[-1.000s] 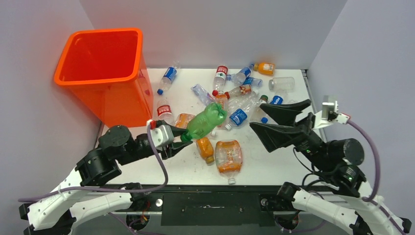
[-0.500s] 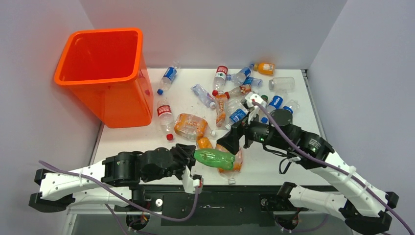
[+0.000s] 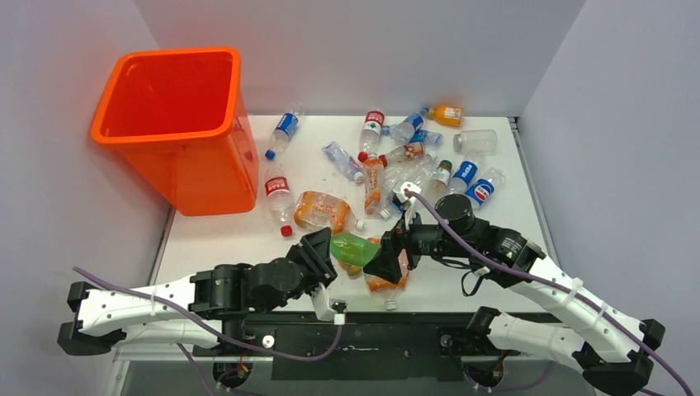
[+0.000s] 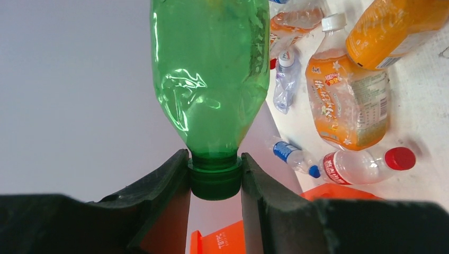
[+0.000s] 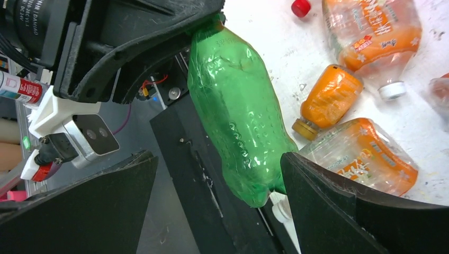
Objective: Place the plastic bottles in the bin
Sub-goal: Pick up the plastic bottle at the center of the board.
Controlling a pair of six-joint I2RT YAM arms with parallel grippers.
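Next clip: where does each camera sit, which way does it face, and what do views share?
Top external: above and behind the robot, facing down at the table, orange bin and plastic bottles; left arm and right arm show.
Left wrist: on the left arm, looking along the left pincer, shut on the green bottle by its cap.
Right wrist: on the right arm, looking past the open right pincer flanking that bottle; the left pincer shows too.
Shared: all views show the green bottle.

green bottle, bright orange bin, black fingers
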